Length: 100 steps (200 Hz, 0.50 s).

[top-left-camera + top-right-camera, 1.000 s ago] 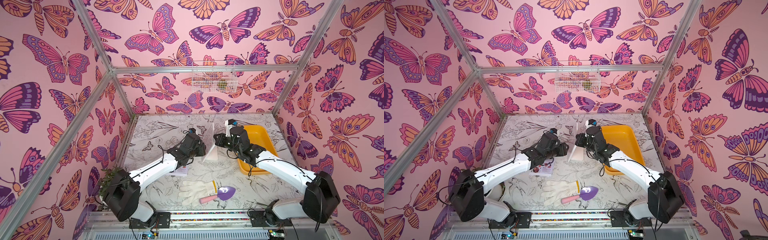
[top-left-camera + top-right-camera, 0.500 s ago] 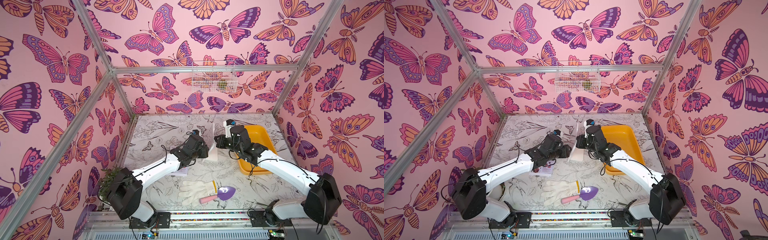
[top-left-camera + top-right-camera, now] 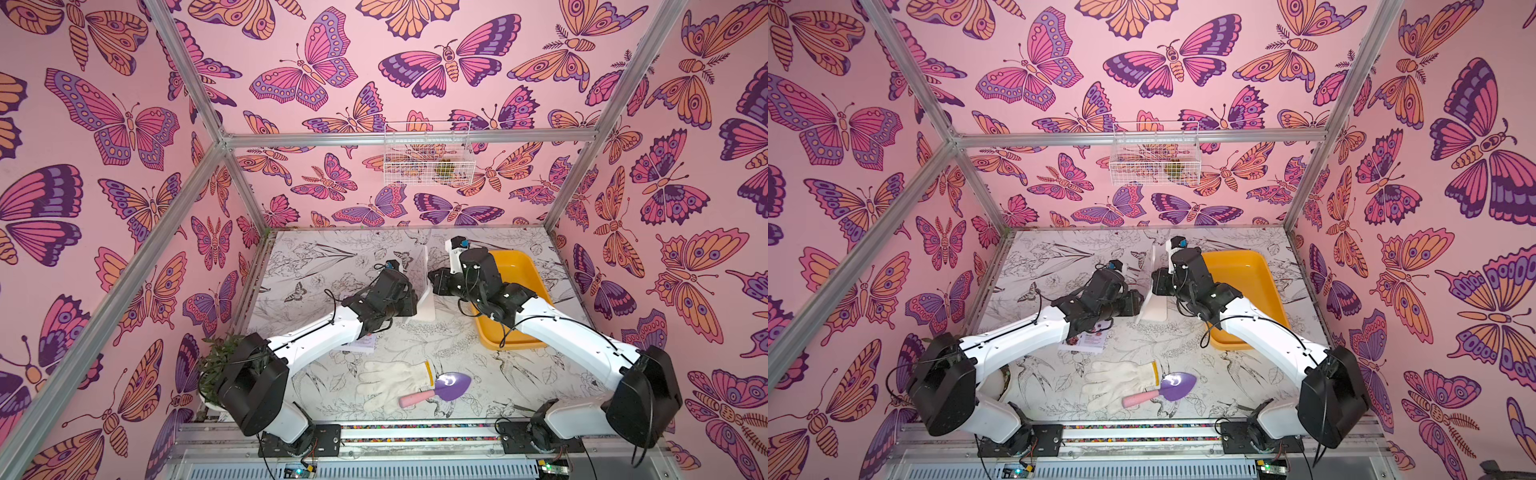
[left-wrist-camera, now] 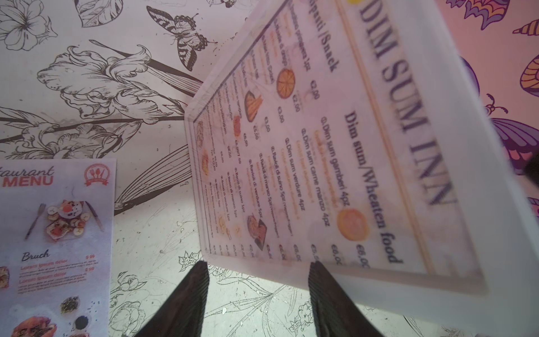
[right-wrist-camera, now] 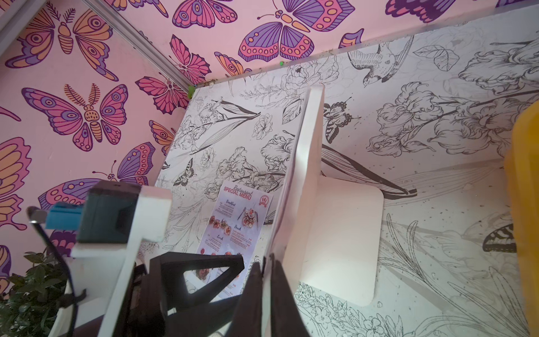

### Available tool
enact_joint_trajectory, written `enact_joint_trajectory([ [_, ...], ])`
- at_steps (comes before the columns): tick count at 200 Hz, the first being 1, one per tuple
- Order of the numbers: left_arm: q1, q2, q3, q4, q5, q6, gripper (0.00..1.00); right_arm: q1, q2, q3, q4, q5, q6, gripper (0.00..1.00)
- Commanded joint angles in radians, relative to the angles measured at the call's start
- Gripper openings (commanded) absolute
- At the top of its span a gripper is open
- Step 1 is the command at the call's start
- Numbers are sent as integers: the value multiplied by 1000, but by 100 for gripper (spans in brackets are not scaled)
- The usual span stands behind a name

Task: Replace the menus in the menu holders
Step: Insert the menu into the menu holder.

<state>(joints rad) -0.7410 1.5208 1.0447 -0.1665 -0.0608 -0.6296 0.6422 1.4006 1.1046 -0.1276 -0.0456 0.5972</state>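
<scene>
The menu holder stands upright mid-table, its white frame around the "Dim Sum Inn" menu. My right gripper sits at the holder's top edge, its fingers pinched on the thin edge of that sheet. From the other side my left gripper faces the holder's front, open, with nothing between its fingers; the frame's edge lies just past the tips. The "Special Menu" sheet lies flat on the table, partly under my left arm.
A yellow tray lies right of the holder under my right arm. Near the front edge lie a white glove and a purple trowel. A potted plant stands front left. A wire basket hangs on the back wall.
My left gripper has stayed up close to the holder's front. The right gripper has stayed at the holder's top edge.
</scene>
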Motion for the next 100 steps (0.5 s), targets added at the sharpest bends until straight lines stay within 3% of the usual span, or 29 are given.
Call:
enact_joint_trajectory([
  [1, -6, 3, 15, -18, -8, 18, 58, 3, 5, 25, -18, -10, -16, 11],
  [100, -6, -3, 12, -15, -16, 16, 58, 4, 26, -15, -23, -38, 6, 9],
])
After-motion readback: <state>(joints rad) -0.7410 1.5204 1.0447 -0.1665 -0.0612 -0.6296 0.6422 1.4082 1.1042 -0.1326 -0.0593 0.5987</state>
